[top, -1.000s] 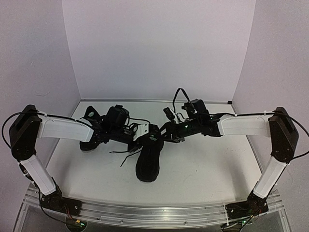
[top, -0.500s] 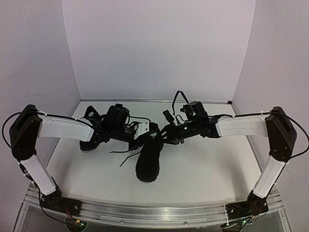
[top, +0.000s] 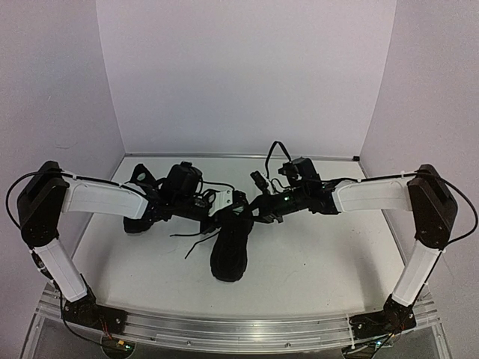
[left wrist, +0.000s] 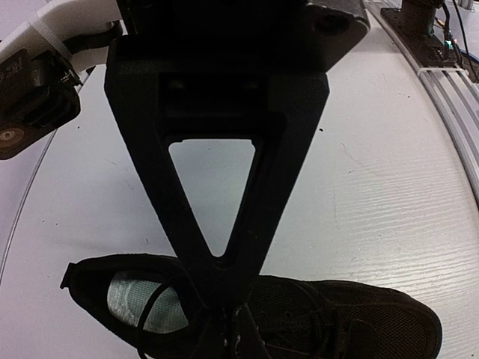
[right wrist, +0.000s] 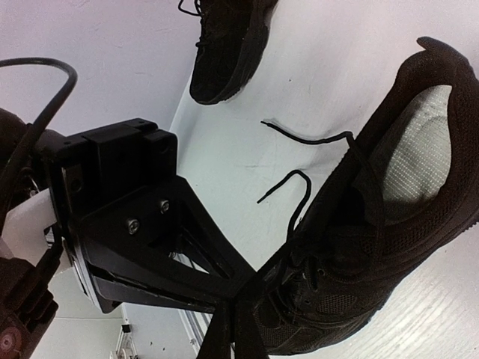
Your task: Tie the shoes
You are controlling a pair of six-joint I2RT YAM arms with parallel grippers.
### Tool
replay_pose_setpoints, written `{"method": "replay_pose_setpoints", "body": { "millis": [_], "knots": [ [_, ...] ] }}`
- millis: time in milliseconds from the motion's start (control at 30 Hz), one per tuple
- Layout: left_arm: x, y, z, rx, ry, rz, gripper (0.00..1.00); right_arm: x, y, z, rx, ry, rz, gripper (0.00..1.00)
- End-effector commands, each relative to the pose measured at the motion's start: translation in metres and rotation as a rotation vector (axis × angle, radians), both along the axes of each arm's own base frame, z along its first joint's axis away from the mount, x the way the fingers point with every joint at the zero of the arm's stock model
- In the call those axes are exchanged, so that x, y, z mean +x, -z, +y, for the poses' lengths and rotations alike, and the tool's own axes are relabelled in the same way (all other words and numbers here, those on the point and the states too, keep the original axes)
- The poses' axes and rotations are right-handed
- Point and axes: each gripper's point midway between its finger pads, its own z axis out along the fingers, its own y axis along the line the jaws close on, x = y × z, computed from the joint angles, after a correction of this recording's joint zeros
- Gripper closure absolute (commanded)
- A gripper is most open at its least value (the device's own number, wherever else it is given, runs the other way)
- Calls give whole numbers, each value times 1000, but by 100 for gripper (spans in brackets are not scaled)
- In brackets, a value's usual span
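One black shoe [top: 227,254] lies mid-table with its toe toward the near edge; in the wrist views it is this shoe [left wrist: 359,321] [right wrist: 389,247]. The second shoe [top: 137,222] [right wrist: 224,52] lies at the left, partly under my left arm. My left gripper [top: 228,203] [left wrist: 224,329] is shut at the middle shoe's lacing, where a lace loop [left wrist: 153,303] arches up to its tips. My right gripper [top: 251,208] [right wrist: 241,307] is shut at the same lacing from the right, and a lace strand [right wrist: 303,179] runs toward its jaws. Two loose lace ends lie on the table beside the shoe.
White walls [top: 247,75] close the table at the back and on both sides. An aluminium rail [top: 224,329] with the arm bases runs along the near edge. Bare white tabletop [top: 322,262] lies to the right of the middle shoe.
My right gripper has shifted a little left onto the middle shoe's lacing and gone from open to shut. The left arm and both shoes have stayed put.
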Motion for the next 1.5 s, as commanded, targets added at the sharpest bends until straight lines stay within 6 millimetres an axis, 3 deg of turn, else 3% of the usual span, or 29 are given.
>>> {"method": "replay_pose_setpoints", "body": {
  "millis": [0, 67, 167, 333, 400, 467, 633, 733, 1167, 1467],
  "knots": [
    [9, -31, -12, -66, -6, -50, 92, 1, -5, 5, 17, -4, -26, 100],
    [11, -33, -5, -51, -40, -49, 77, 2, -5, 4, 10, 9, -34, 100],
    [17, -34, 16, 5, -111, -46, 66, 2, -6, 1, 4, 25, -39, 100],
    [38, -35, 74, 56, -270, 55, 39, 3, -5, -2, -5, 36, -43, 100],
    [49, -27, 97, 109, -354, 72, 36, 3, -6, -2, -3, 36, -45, 100],
    [59, -6, 112, 211, -424, 91, 36, 3, -7, -2, -2, 36, -46, 100],
    [56, 57, 138, 457, -442, 264, 40, 4, -9, 1, 5, 33, -43, 100],
    [54, 78, 145, 530, -436, 326, 43, 4, -11, 2, 7, 27, -41, 100],
    [72, 106, 156, 635, -410, 394, 50, 3, -10, 1, 2, 33, -36, 100],
    [75, 119, 158, 696, -392, 430, 62, 3, -9, 1, 0, 35, -34, 100]
  ]
}}
